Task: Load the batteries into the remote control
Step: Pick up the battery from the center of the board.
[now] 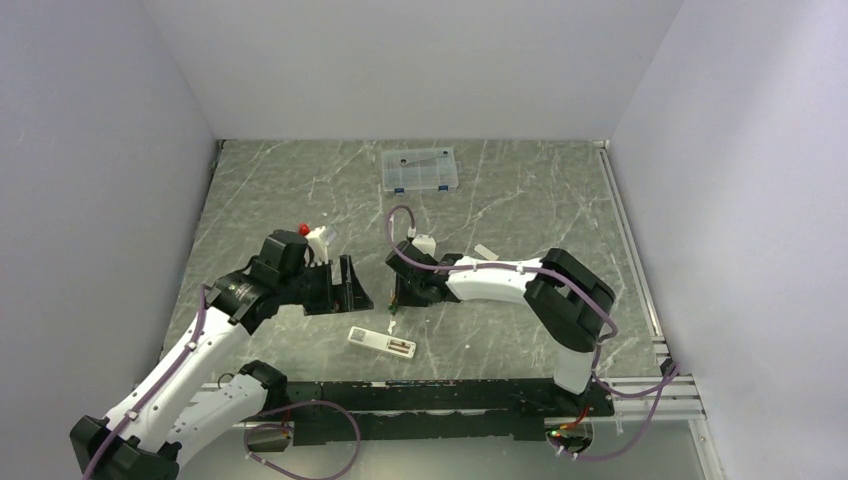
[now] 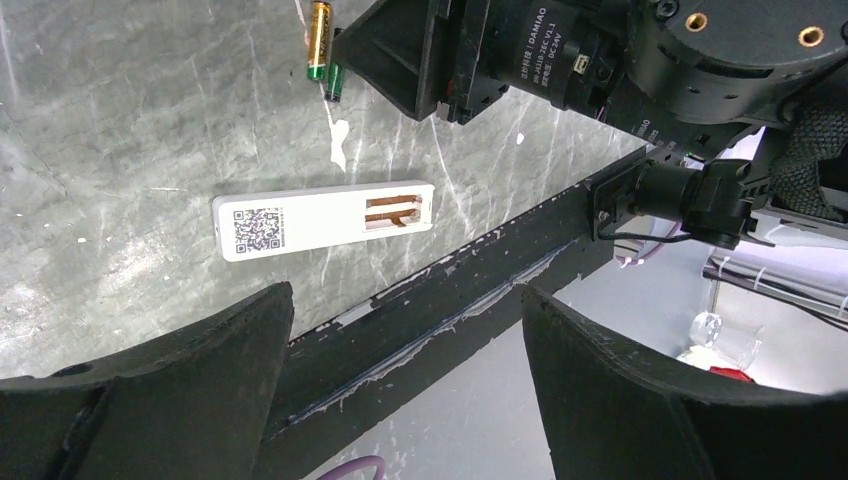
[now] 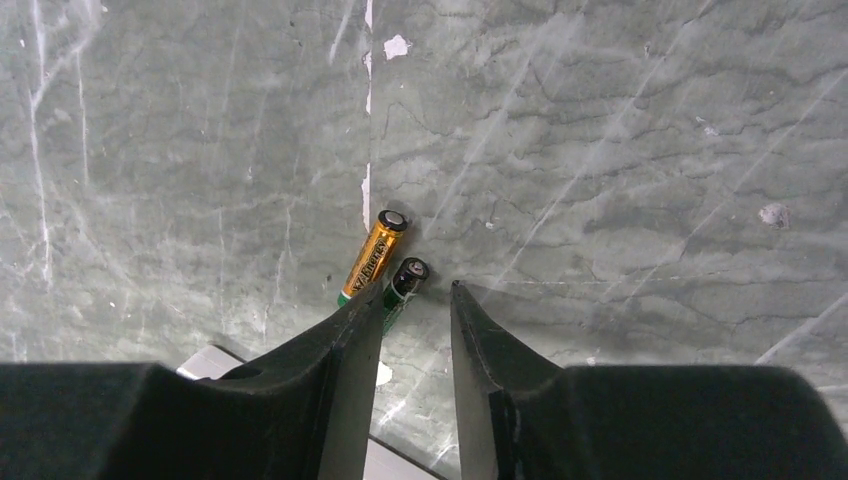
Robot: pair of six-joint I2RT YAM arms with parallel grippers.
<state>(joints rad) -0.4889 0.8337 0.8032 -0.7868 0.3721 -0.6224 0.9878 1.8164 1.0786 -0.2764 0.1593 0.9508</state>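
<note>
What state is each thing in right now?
remote control: back up, battery slot uncovered and empty.
batteries: both lying loose on the table.
left gripper: open, empty.
right gripper: partly open, holding nothing.
clear box: looks shut.

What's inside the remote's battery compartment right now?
On the remote control, the compartment is open: coppery strips show, nothing covers them. Both batteries lie outside, by the right pincer.

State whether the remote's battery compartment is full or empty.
Empty: the recess in the remote control holds no battery; both batteries lie on the table.
</note>
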